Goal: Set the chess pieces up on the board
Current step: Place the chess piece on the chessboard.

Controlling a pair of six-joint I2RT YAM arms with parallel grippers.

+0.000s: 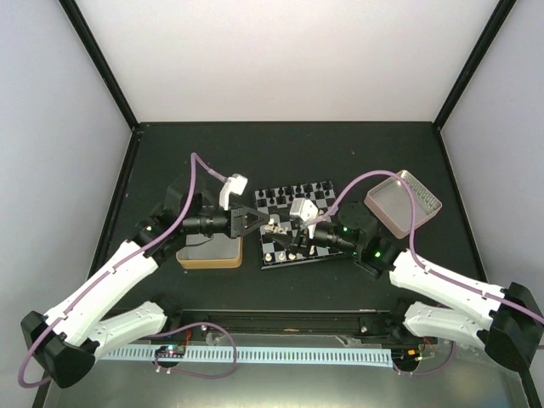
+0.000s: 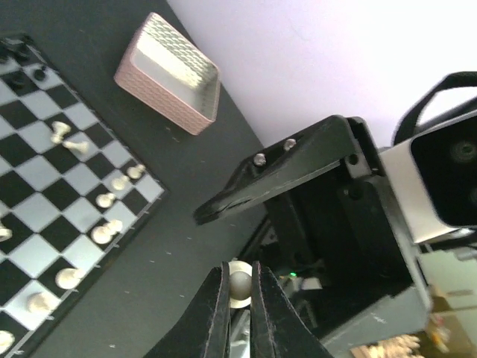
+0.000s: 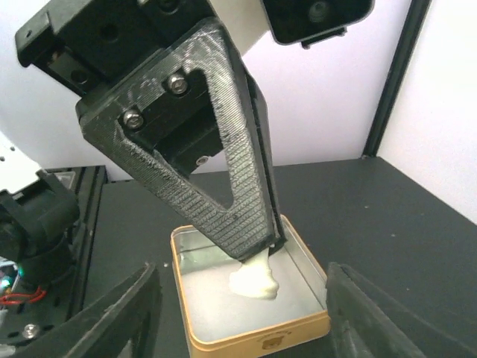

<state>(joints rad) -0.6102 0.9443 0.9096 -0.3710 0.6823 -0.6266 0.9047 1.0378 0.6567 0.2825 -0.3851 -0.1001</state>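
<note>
From my remote station, the left claw is clamped tight on a single cream piece, held in the air just in front of the right claw, whose fingers stand wide apart with nothing between them. Only the overhead view places the meeting: both claws face each other tip to tip over the left side of the board, which lies mid-table between the tin on its left and the pink tray on its right. From there the held piece is too small to make out. The left wrist view shows it as a pale round head pinched between the two dark fingertips, and also the board's squares, with other cream pieces strung along one side and black pieces at the far corner. The right wrist view alone shows the piece side-on, hanging from the tip of the left claw, with the gold-rimmed tin behind and below it; the board is out of that frame altogether.
</note>
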